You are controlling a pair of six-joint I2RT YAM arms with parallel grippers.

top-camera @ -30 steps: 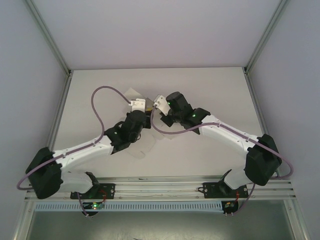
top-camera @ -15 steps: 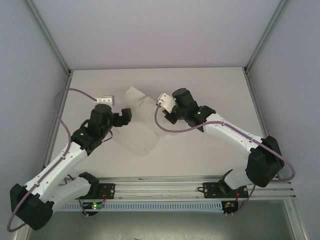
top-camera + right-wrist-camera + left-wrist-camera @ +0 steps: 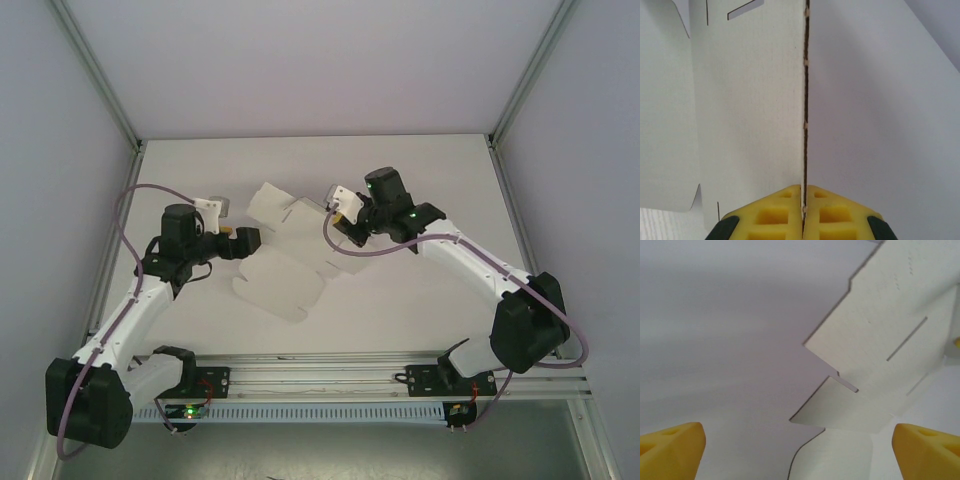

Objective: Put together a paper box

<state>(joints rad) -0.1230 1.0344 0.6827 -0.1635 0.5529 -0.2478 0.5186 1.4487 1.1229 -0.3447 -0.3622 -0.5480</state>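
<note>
The paper box (image 3: 283, 258) is a flat white die-cut sheet with flaps and slots, lying mid-table with its far right part lifted. My right gripper (image 3: 337, 210) is shut on the sheet's right edge. In the right wrist view the yellow pads (image 3: 777, 215) pinch the thin card edge (image 3: 804, 100), which runs straight up from the gripper (image 3: 803, 212). My left gripper (image 3: 240, 238) hovers just left of the sheet, open. Its yellow fingertips (image 3: 671, 449) stand wide apart around the gripper's middle (image 3: 800, 455), with a notched flap (image 3: 890, 325) ahead and nothing between them.
The white table (image 3: 420, 300) is framed by aluminium posts and grey walls. Purple cables (image 3: 130, 200) loop from both arms. Bare table lies to the right and at the back (image 3: 300, 155).
The left arm has swung away to the left, off the sheet, uncovering it. The right gripper has barely moved, still holding the sheet's edge.
</note>
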